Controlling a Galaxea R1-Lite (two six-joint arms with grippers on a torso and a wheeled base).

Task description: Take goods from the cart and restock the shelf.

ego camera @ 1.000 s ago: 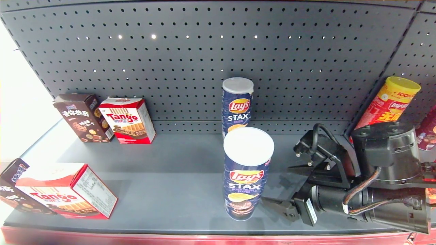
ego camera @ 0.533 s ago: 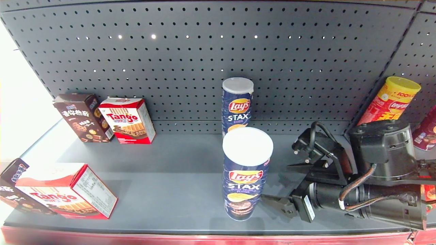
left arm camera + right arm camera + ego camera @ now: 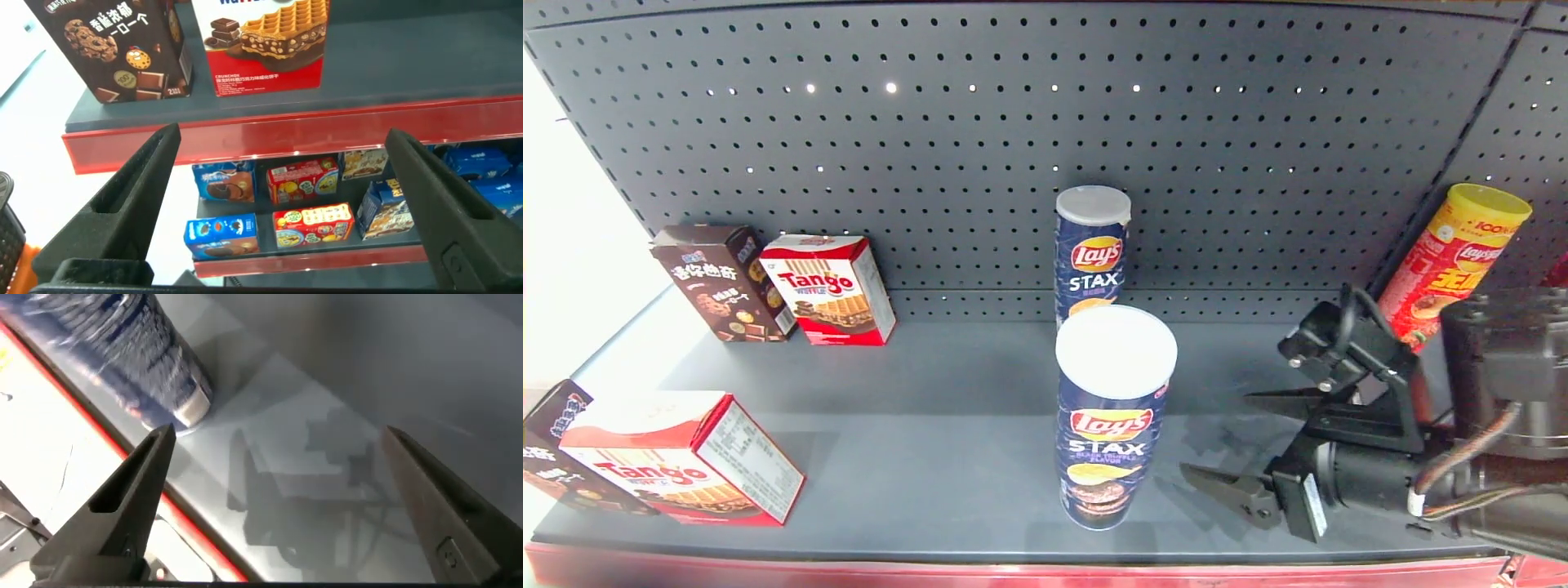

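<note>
two blue cans upright on the shelf [image 3: 947,425]: front can [image 3: 1115,416] at the red front edge [image 3: 1013,572], rear can [image 3: 1092,249] straight behind it. right gripper [image 3: 1217,434] just right of the front can, not touching, fingers spread wide. open shelf floor left of it. left gripper [image 3: 282,135] likewise spread, low before the boxes [image 3: 261,41] far left.

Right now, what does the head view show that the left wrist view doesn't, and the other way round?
Head view only: the front blue can, the rear blue can, a yellow-lidded red can, and the open right gripper beside the front blue can, not touching it. Left wrist view only: the open left gripper and small snack boxes on a lower shelf. Both, it appears: the brown cookie box and red wafer box at the red shelf edge.
</note>
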